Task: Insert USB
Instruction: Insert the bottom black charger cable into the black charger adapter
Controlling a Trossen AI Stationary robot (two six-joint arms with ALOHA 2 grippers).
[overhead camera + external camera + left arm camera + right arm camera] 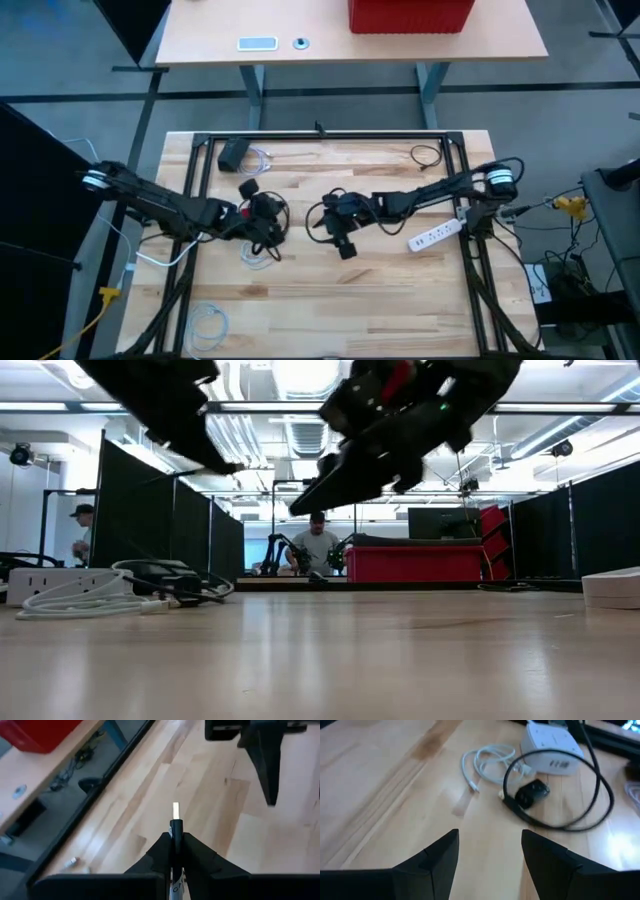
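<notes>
While your left gripper [176, 851] is clamped on the USB plug [175, 820], the plug's long axis runs straight out ahead of the fingertips, its bare metal tip leading and pointing across the wooden table [150, 795] toward the other arm. You can see the right gripper [490, 852] from its own wrist camera with its fingers spread apart and nothing between them, hanging above the boards.

From above, the two grippers sit near each other at mid-table, left gripper [262, 215] and right gripper [340, 222] facing one another with a gap between. The white power strip [435, 236] lies beyond the right gripper, near that arm's base side, so your right arm is the nearer one to it.

Which socket the plug is meant for cannot be told from these views. You would judge the plug's tip-forward axis as what must be lined up before any push.
</notes>
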